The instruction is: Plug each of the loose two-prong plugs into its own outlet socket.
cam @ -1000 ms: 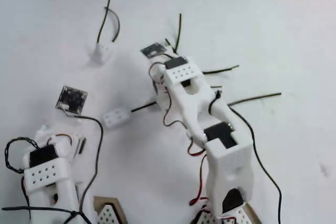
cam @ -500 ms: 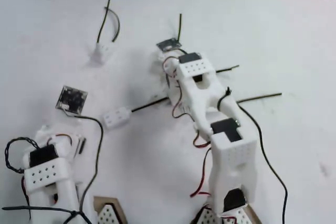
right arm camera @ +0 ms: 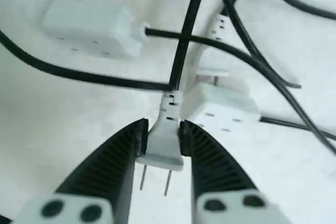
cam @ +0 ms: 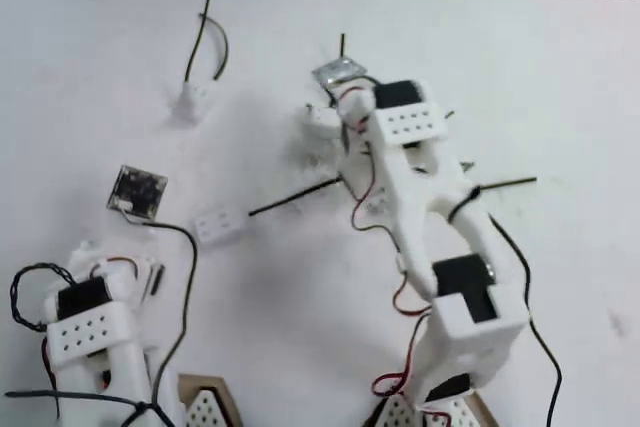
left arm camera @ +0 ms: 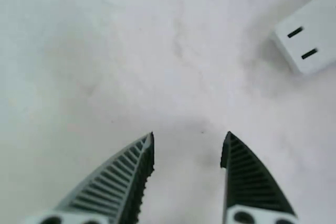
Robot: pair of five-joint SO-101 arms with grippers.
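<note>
Fingers of the right arm (right arm camera: 123,156) clamp a white plug (right arm camera: 164,145) by its body, prongs kept clear for the socket block (right arm camera: 223,109) just beside; left fingers (left arm camera: 123,182) hang open over the counter (left arm camera: 105,51).

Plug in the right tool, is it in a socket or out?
Out. The plug sits pinched in the right tool, both prongs bare.

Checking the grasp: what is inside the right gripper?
The right gripper pinches a white two-prong plug by its body; both prongs stick out free. Its fingers cover the plug's sides.
</note>
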